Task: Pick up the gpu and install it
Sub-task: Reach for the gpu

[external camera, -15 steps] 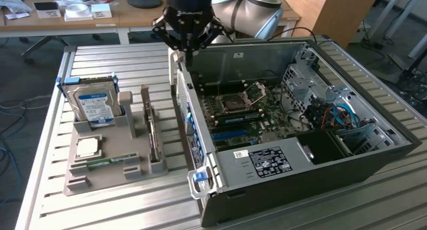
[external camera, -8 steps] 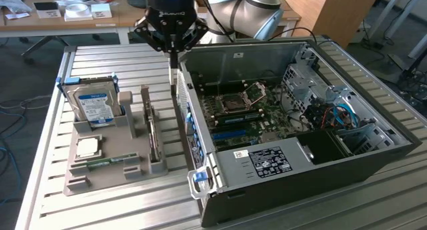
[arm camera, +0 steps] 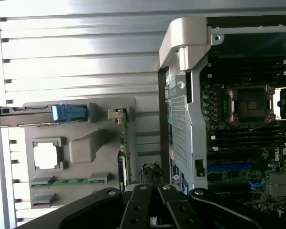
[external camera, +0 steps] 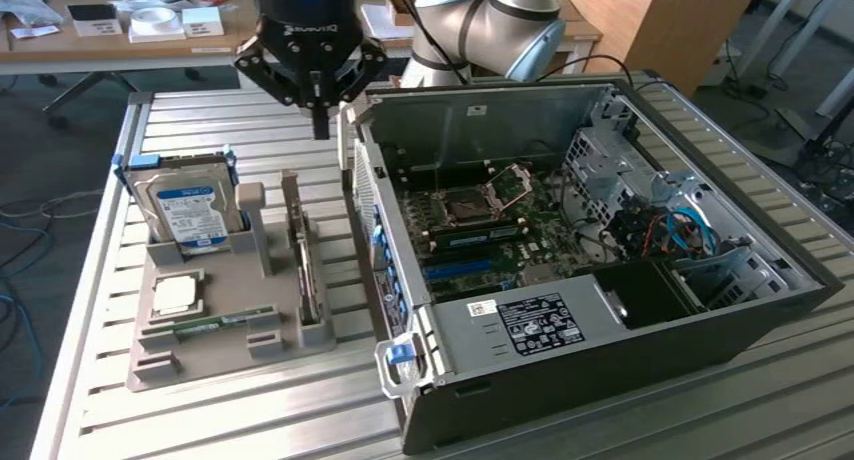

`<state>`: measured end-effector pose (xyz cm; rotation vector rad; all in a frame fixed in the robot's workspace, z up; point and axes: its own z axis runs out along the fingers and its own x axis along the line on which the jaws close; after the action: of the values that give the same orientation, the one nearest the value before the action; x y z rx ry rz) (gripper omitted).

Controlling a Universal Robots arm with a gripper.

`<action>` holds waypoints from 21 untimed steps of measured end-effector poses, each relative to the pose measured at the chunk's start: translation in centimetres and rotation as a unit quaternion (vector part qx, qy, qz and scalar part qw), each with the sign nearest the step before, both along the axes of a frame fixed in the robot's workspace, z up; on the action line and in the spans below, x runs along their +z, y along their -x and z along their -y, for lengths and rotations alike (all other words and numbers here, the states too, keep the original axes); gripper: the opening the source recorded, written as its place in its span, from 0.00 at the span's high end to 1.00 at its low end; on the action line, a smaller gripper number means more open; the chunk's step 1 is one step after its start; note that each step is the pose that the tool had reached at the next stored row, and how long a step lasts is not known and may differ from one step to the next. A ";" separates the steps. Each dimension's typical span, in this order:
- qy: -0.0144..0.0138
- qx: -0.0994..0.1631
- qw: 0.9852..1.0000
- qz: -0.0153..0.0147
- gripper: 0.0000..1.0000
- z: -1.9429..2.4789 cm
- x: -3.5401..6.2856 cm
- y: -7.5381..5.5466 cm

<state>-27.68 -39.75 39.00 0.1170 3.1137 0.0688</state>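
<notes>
Exterior view is showing the thin dark gpu card (external camera: 306, 270) standing on edge in a grey plastic tray (external camera: 240, 285). The black end effector (external camera: 320, 128) is hovering beyond it, fingers together and empty, beside the open grey computer case (external camera: 467, 125).

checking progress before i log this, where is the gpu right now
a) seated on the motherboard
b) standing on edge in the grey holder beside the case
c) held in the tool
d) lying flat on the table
b: the gpu stands on edge in the grey holder beside the case, while the tool hangs above the table holding nothing.
</notes>
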 end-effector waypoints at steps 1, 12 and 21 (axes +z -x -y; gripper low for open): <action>0.000 0.000 1.000 0.000 0.89 0.00 -0.02 0.3; 0.000 0.000 1.000 0.000 0.89 -0.03 -0.20 2.8; 0.000 0.000 1.000 0.000 0.89 0.23 -0.20 2.8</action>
<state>-30.51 -39.99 38.80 0.1168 3.1138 0.0687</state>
